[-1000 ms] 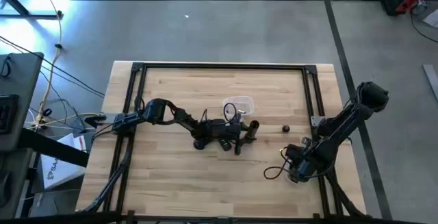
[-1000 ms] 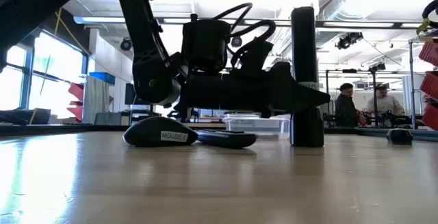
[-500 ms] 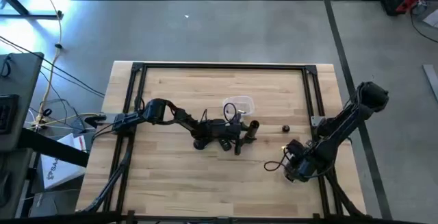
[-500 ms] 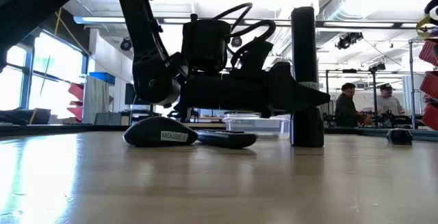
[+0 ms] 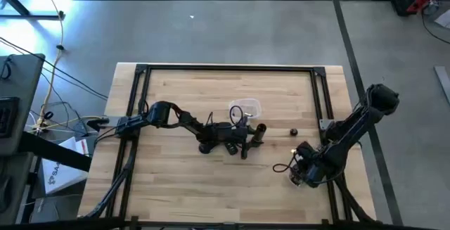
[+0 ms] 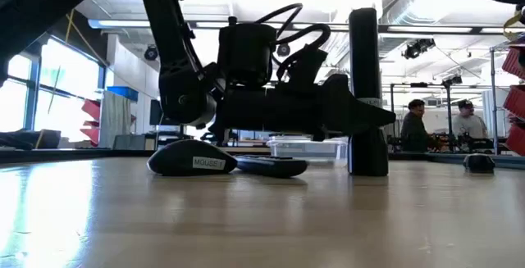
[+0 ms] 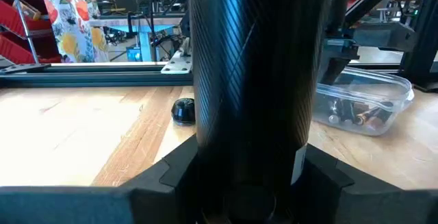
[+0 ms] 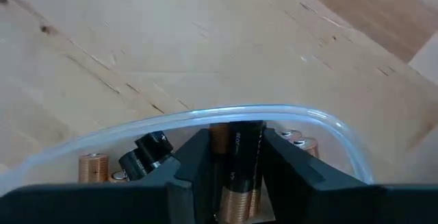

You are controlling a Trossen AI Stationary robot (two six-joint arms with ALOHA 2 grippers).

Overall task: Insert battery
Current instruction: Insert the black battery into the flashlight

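Note:
A black ribbed tube stands upright near the table's middle, its lower end on the wood, with my left gripper shut on it. It fills the left wrist view as the tube. My right gripper is near the table's right front. In the right wrist view its fingers reach into a clear tub of loose batteries and are shut on one black-and-copper battery. The arm hides this tub in the high view. My left gripper pinches the tube's lower half between its two fingers, which come in level from the table's left and lie across it. The tube stays upright, with its bottom end on the table. My right gripper has the battery's black end between its two fingers, which lie along the battery. They come from above, pointing down into the tub. The battery's copper lower part shows between the fingers and runs out of view.
A black mouse and a flat black piece lie under the left arm. A second clear tub sits just beyond the tube. A small black cap lies to its right. Black frame rails border the table. People stand far behind.
My right gripper has shifted a little toward the table's left edge.

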